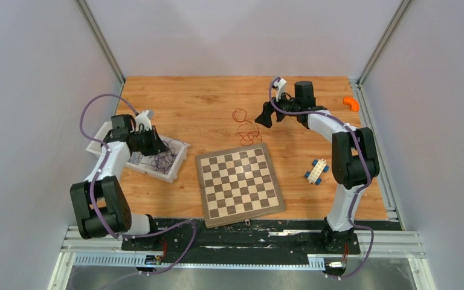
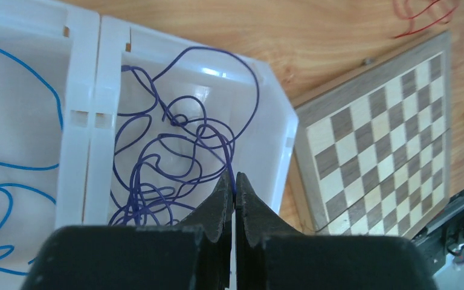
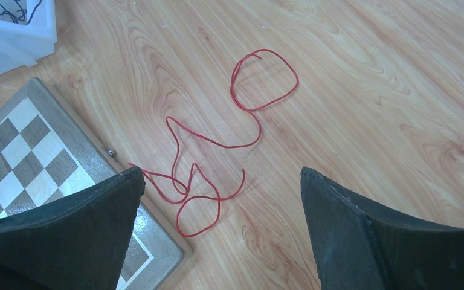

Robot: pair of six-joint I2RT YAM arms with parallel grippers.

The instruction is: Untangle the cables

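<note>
Presently: left end effector (image 2: pixel 234 192) apparently pinched on purple cable (image 2: pixel 178 119) in tray (image 2: pixel 285 145) — right end effector (image 3: pixel 220 175) spread over red cable (image 3: pixel 295 78).

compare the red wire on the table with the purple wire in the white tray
The thin red wire lies on the wooden table; the dark purple wire sits in the white plastic tray. Red wire: few open loops; purple wire: dense tangle. The left gripper pinches the purple wire; the open right gripper only hovers over the red wire. Both are hair-thin.
</note>
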